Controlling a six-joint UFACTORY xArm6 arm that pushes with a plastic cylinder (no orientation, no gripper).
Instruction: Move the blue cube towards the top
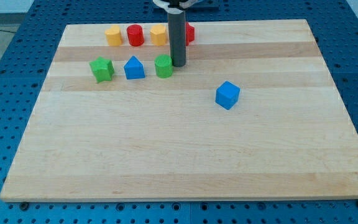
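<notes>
The blue cube sits alone on the wooden board, right of centre. My tip is at the lower end of the dark rod, up and to the left of the blue cube, well apart from it. The tip stands right beside the green cylinder, at its right side, touching or nearly so.
A blue house-shaped block and a green star-like block lie left of the green cylinder. Along the view's top are a yellow block, a red cylinder, a yellow block and a red block partly hidden by the rod.
</notes>
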